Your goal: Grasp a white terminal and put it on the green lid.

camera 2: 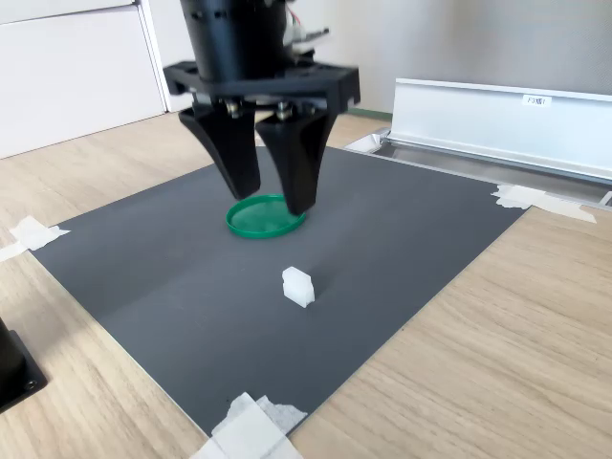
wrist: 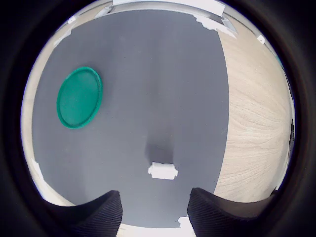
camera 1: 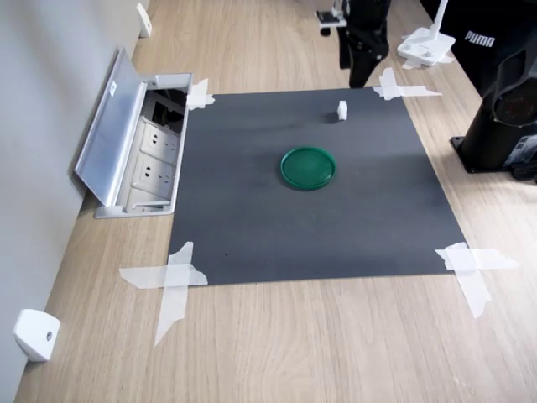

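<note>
The white terminal (camera 1: 341, 109) (wrist: 163, 171) (camera 2: 297, 286) stands on the black mat (camera 1: 252, 218), near the mat's far edge in the first exterior view. The green lid (camera 1: 308, 167) (wrist: 79, 98) (camera 2: 263, 218) lies flat near the mat's middle, apart from the terminal. My gripper (camera 1: 354, 71) (wrist: 155, 217) (camera 2: 273, 199) hangs open above the mat, nothing between its dark fingers (camera 2: 298, 172). In the second exterior view it is in front of the lid and covers part of it. In the wrist view the terminal sits just ahead of the fingertips.
An open floor socket box with a raised silver lid (camera 1: 126, 143) (camera 2: 497, 115) borders the mat. White tape (camera 1: 172, 277) holds the mat's corners. A white wedge piece (camera 1: 35, 334) lies on the wood. A black arm base (camera 1: 503, 109) and a white stand (camera 1: 426, 46) are nearby.
</note>
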Action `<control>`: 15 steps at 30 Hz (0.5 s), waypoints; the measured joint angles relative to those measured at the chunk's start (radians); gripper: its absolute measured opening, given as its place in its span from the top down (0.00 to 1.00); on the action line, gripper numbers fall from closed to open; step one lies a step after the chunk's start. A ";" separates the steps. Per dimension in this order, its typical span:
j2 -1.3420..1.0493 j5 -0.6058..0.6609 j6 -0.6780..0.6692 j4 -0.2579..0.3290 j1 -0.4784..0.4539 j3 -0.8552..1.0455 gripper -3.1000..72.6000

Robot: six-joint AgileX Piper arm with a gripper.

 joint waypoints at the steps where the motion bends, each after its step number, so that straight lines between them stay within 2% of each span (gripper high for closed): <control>1: 0.004 -0.008 -0.001 0.000 -0.009 0.001 0.21; 5: 0.020 -0.050 -0.040 0.003 -0.060 0.009 0.21; 11: 0.052 -0.083 -0.081 0.051 -0.066 0.052 0.21; 15: 0.069 -0.128 -0.085 0.055 -0.066 0.095 0.21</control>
